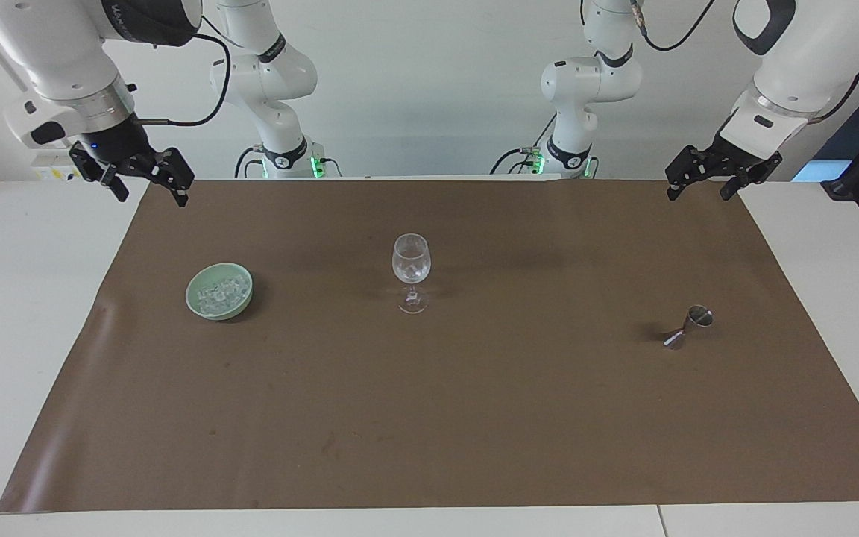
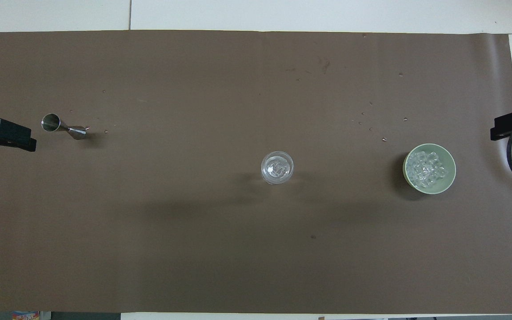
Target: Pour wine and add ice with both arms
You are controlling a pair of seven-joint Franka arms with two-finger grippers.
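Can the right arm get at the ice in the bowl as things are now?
Probably yes. The right gripper hangs open and empty above the mat's edge at its own end of the table. Nothing stands between it and the bowl, and the ice lies uncovered.

ice (image 1: pixel 221 291) | clear cubes heaped in green bowl (image 1: pixel 198 306) | some in wine glass (image 1: pixel 411 261)

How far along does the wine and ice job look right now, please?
Done, it seems: the wine glass stands mid-mat with ice in it, and the jigger stands upright. In hand: nothing; the left tool and right tool hang open and empty at the mat's ends. Left: apparently nothing; more ice sits in the green bowl.
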